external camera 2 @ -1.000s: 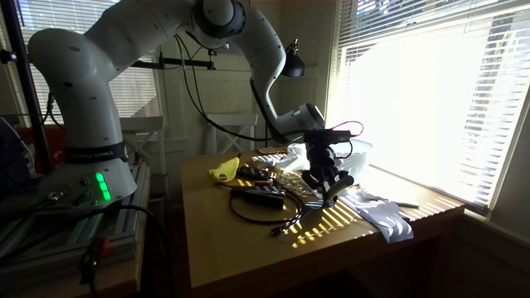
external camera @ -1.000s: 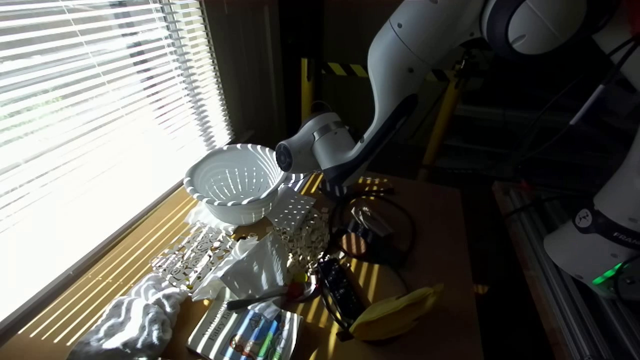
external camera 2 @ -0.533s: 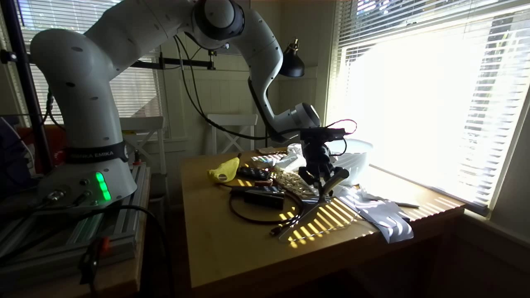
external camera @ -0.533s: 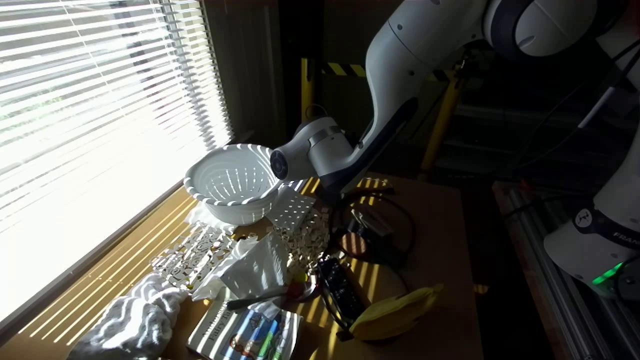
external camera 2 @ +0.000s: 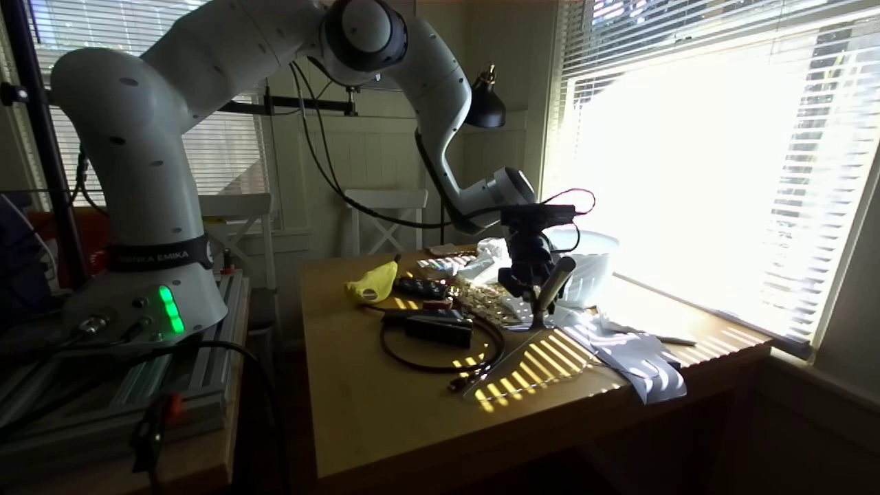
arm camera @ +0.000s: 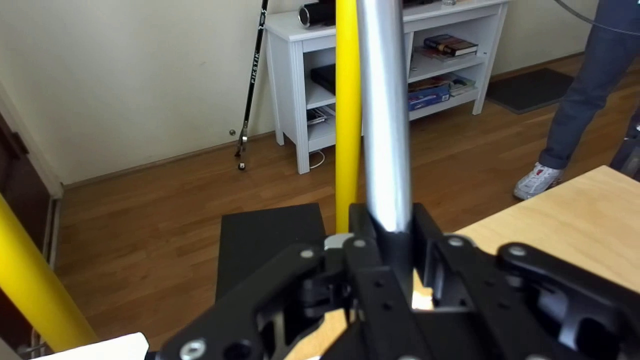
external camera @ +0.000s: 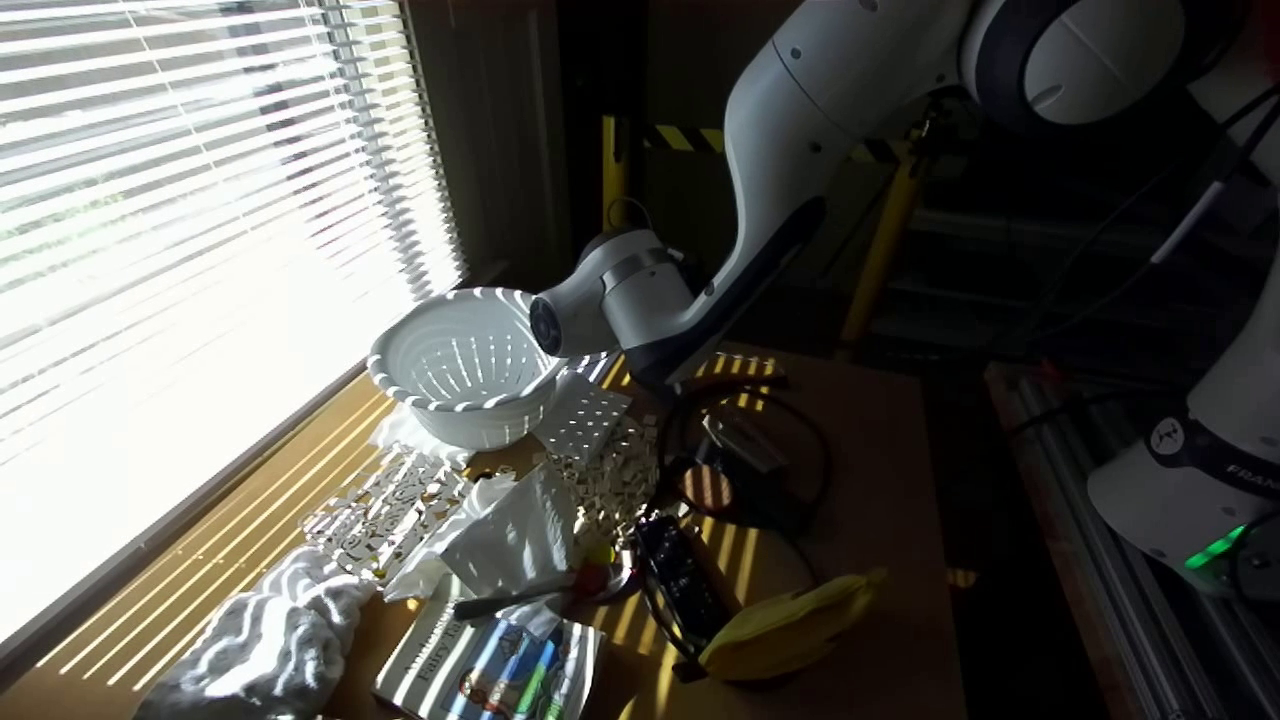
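My gripper (arm camera: 385, 225) is shut on a shiny silver rod (arm camera: 386, 110), which stands up between the fingertips in the wrist view. Its lower part between the fingers looks dark. In an exterior view the gripper (external camera 2: 537, 306) hangs low over the table near the bowl, and the rod (external camera 2: 555, 282) slants up and to the right from the fingers. I cannot tell whether its lower end touches the table. A white perforated bowl (external camera: 485, 425) stands beside the wrist. In the exterior view with the bowl nearest, the arm hides the gripper.
The wooden table (external camera 2: 385, 412) holds a black cable (external camera 2: 419, 368), black devices (external camera 2: 440, 331), a yellow banana-shaped thing (external camera: 790, 630), a book (external camera: 490, 670), a grey towel (external camera: 270, 630) and white sheets (external camera 2: 636, 361). Yellow posts (arm camera: 348, 125) stand beyond the table.
My gripper has shifted and risen slightly with the rod still in it. The rod has turned from a flatter slant to a more upright one. Things on the table have not visibly moved.
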{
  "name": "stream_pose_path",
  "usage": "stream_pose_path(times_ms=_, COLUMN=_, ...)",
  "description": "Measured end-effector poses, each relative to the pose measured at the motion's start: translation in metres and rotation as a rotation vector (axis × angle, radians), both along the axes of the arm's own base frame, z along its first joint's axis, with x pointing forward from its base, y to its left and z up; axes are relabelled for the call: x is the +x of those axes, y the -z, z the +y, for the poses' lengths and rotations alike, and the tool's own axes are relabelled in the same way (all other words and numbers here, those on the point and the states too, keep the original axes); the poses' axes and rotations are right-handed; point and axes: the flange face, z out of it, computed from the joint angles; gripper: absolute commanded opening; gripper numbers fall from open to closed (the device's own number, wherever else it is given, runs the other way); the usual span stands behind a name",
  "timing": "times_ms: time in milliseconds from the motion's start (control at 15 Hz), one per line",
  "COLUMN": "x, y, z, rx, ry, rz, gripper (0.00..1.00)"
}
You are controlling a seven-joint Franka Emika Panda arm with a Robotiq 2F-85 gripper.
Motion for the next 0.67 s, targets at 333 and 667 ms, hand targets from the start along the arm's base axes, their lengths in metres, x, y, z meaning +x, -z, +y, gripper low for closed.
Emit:
stream_pose_path(times_ms=333, x=0.002, y=0.018, z=0.007, rx=-0.007, ry=0.004, rz=0.019, gripper=0.06)
stream_pose_path(times_ms=667, x=0.007, y=0.026, z=0.005, rx=-0.020, ry=0.016, rz=0.025, gripper=0.06)
